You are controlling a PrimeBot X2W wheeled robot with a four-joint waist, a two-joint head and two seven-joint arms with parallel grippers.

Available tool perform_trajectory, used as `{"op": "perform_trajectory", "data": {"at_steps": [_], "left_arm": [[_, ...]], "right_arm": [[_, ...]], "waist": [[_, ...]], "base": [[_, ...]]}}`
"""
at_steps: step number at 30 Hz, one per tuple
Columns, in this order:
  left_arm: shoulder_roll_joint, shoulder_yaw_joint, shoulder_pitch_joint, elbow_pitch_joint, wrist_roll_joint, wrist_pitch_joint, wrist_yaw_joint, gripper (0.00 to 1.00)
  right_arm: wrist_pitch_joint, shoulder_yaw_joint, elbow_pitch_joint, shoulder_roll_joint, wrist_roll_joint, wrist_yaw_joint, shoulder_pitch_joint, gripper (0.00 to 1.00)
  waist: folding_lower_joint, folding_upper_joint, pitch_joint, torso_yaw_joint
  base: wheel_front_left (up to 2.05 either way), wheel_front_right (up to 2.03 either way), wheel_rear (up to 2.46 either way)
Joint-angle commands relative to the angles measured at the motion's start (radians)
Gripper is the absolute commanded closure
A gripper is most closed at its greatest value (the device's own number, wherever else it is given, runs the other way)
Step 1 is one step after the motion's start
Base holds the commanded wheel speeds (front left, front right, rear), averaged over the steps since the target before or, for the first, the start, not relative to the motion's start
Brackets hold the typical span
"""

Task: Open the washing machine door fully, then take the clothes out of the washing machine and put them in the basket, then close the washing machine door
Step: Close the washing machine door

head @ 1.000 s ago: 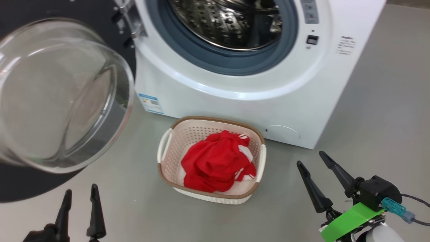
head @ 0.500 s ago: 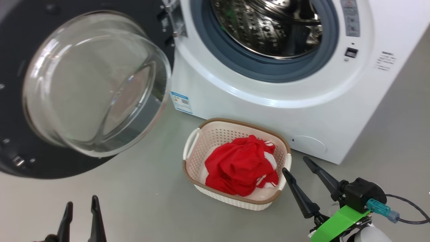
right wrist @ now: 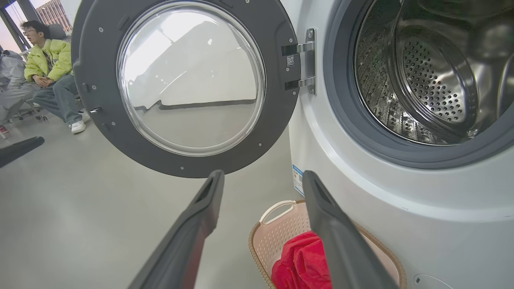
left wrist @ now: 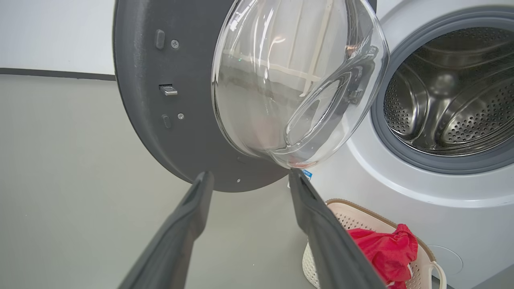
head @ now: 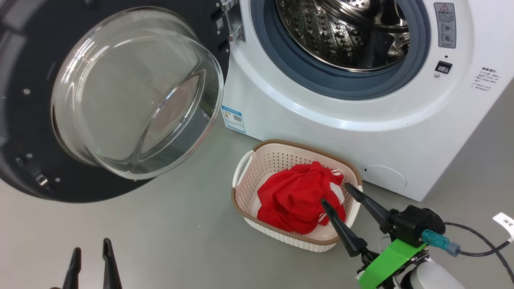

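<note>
Since the clothes (head: 293, 200) are already sitting bunched up in the basket (head: 289, 141) and the drum (head: 345, 32) is looking empty, I'm guessing the washing machine door (head: 16, 120) is the bit that's waiting to be dealt with. So which arm is getting that job?

drumroll_77 replying: I'm leaning toward the left gripper (head: 91, 245), easy. It's hanging low over the floor (head: 180, 224) with its fingers (head: 108, 265) spread and nothing between them, and the door is standing ahead of it and higher up — swung wide out from the washing machine (head: 321, 124), glass bowl (head: 136, 92) bulging toward the robot. Through the left wrist view those fingers are pointing pretty much at the door's bottom rim.

OP replying: And what's the right gripper (head: 335, 193) doing?

drumroll_77 replying: It's hovering at the basket's right end, jaws gaping, gripping nothing. Whether the tips are brushing the red fabric, I'm not managing to tell. It's sitting nearer the hinge (head: 235, 24) side, so it's getting poor leverage. The free edge with the latch (head: 40, 179) is lying way out on the left, well apart from the hinge — that's where a push is going to be paying off, sweeping rightward toward the opening.
</note>
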Motion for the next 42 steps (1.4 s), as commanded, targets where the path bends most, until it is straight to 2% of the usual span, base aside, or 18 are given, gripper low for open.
{"op": "perform_trajectory", "data": {"at_steps": [1, 7, 8, 9, 10, 11, 12, 18, 22, 25, 29, 34, 37, 42], "left_arm": [[0.015, 0.032, -0.006, -0.030, -0.010, -0.005, 0.010, 0.00], [0.015, 0.028, -0.007, -0.047, -0.025, -0.005, 0.014, 0.00], [0.015, 0.028, -0.009, -0.052, -0.032, -0.005, 0.013, 0.20], [0.015, 0.030, -0.012, -0.059, -0.039, -0.005, 0.011, 0.56], [0.015, 0.032, -0.015, -0.066, -0.046, -0.005, 0.008, 0.83], [0.015, 0.032, -0.015, -0.066, -0.046, -0.005, 0.008, 0.83], [0.015, 0.036, -0.019, -0.074, -0.055, -0.005, 0.004, 1.00], [0.015, 0.093, -0.068, -0.150, -0.101, -0.005, -0.033, 1.00], [0.015, 0.175, -0.145, -0.219, -0.115, -0.005, -0.073, 1.00], [0.030, 0.240, -0.225, -0.235, -0.165, -0.005, -0.098, 1.00], [0.123, 0.300, -0.359, -0.186, -0.278, 0.001, -0.112, 1.00], [0.257, 0.372, -0.560, -0.031, -0.483, 0.076, -0.117, 1.00], [0.338, 0.396, -0.665, 0.100, -0.569, 0.143, -0.118, 1.00], [0.431, 0.408, -0.808, 0.331, -0.706, 0.314, -0.117, 1.00]], "right_arm": [[-0.012, 0.019, -0.020, -0.003, 0.009, 0.002, -0.027, 0.00], [-0.012, 0.022, -0.018, -0.005, 0.015, 0.002, -0.030, 0.00], [-0.012, 0.021, -0.018, -0.004, 0.016, 0.002, -0.029, 0.00], [-0.012, 0.019, -0.018, -0.004, 0.016, 0.002, -0.027, 0.00], [-0.012, 0.017, -0.018, -0.004, 0.016, 0.002, -0.025, 0.00], [-0.012, 0.017, -0.018, -0.004, 0.016, 0.002, -0.025, 0.00], [-0.012, 0.015, -0.019, -0.003, 0.016, 0.002, -0.023, 0.00], [-0.012, -0.014, -0.026, 0.002, 0.011, 0.002, -0.003, 0.00], [-0.012, -0.041, -0.032, 0.006, 0.005, 0.002, 0.019, 0.00], [-0.012, -0.060, -0.037, 0.012, 0.001, 0.002, 0.039, 0.00], [-0.012, -0.088, -0.044, 0.019, -0.007, 0.002, 0.063, 0.00], [-0.012, -0.120, -0.056, 0.025, -0.018, 0.002, 0.086, 0.00], [-0.012, -0.130, -0.062, 0.026, -0.024, 0.002, 0.090, 0.00], [-0.012, -0.138, -0.069, 0.022, -0.030, 0.002, 0.087, 0.00]], "waist": [[0.0001, -0.0001, 0.001, 0.000], [0.0001, -0.0001, -0.001, 0.000], [0.0001, -0.0001, -0.001, 0.000], [0.0001, -0.0001, -0.001, 0.000], [0.0001, -0.0001, -0.001, -0.001], [0.0001, -0.0001, -0.001, -0.001], [0.0001, -0.0001, -0.001, -0.001], [0.0001, -0.0001, -0.004, -0.003], [0.0001, -0.0001, -0.005, -0.003], [0.0001, -0.0001, -0.008, -0.005], [0.0001, -0.0001, -0.007, -0.007], [0.0001, -0.0001, 0.000, -0.009], [0.0001, -0.0001, 0.011, -0.019], [0.0001, -0.0001, 0.032, -0.032]], "base": [[0.00, 0.00, 0.00], [0.00, 0.00, 0.00], [0.00, 0.00, 0.00], [0.00, 0.00, 0.00], [0.00, 0.00, 0.00], [0.00, 0.00, 0.00], [0.00, 0.00, 0.00], [0.00, 0.00, 0.00], [0.00, 0.00, 0.00], [0.00, 0.00, 0.00], [0.00, 0.00, 0.00], [0.00, 0.00, 0.00], [0.00, 0.00, 0.00], [0.00, 0.00, 0.00]]}}
